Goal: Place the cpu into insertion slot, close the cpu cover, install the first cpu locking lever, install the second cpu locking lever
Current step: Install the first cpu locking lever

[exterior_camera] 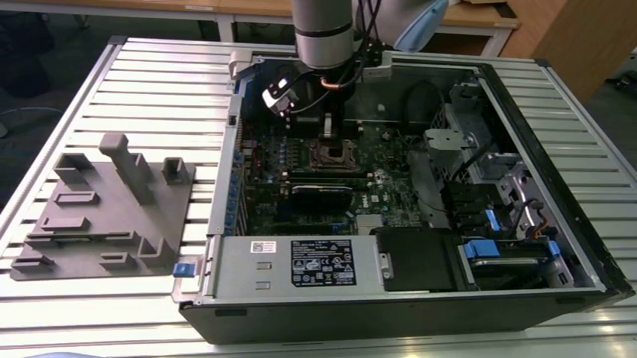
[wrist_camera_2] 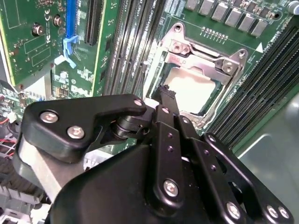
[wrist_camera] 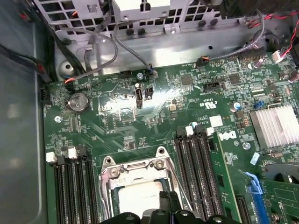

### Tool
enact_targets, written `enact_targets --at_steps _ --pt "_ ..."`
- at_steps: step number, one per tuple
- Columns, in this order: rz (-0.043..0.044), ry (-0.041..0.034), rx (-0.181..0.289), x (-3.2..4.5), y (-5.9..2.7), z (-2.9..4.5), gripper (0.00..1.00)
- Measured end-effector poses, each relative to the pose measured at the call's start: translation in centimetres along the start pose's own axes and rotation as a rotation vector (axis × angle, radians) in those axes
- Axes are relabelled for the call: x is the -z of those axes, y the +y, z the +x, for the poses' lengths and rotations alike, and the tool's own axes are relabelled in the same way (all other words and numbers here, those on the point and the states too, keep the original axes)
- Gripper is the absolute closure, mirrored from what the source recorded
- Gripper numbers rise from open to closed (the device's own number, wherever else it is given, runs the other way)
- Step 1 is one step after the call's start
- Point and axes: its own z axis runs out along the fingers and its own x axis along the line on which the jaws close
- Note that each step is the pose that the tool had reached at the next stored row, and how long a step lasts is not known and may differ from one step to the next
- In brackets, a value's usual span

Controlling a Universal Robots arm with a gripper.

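Observation:
The cpu lies flat in the insertion slot on the green board, its pale metal top showing in both wrist views. The silver cpu cover frames it and looks lowered around it. My gripper hangs straight over the socket, fingers shut and holding nothing, the tip at the chip's edge. From outside, the gripper stands just above the slot inside the open case. The chip hides the slot's contact field. I cannot make out how the locking levers stand.
Black memory slots flank the socket on both sides. A black card and the power supply lie nearer the case front, with drive bays on the exterior view's right. A grey fixture block sits on the slatted table.

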Motion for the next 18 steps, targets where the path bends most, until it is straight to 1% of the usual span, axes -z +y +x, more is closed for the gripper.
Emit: enact_targets --at_steps 3,4,5,6,7,8,9,12,14,15,16,17,18 --pt "0.0014 0.0006 0.000 0.00 0.00 0.00 0.89" --pt "0.0067 0.0076 -0.001 0.00 0.01 0.00 0.89" --pt "0.0158 0.0176 -0.002 -0.01 0.01 0.00 0.89" --pt "0.0262 0.0268 -0.003 0.00 0.01 -0.01 0.89" --pt "0.0379 0.0332 -0.003 0.00 0.01 -0.02 0.89" --pt "0.0517 0.0367 -0.003 -0.01 0.01 -0.02 0.89" --pt "0.0684 0.0370 -0.002 -0.02 0.01 -0.04 0.89" --pt "0.1219 0.0269 0.004 -0.03 0.06 -0.06 0.89" --pt "0.1578 0.0243 0.008 -0.04 0.16 -0.04 0.89" --pt "0.1762 0.0244 0.009 -0.05 0.21 -0.03 0.89" --pt "0.1925 0.0303 0.010 -0.05 0.25 -0.03 0.89" --pt "0.2042 0.0399 0.010 -0.06 0.26 -0.03 0.89" --pt "0.2127 0.0494 0.009 -0.06 0.28 -0.03 0.89"
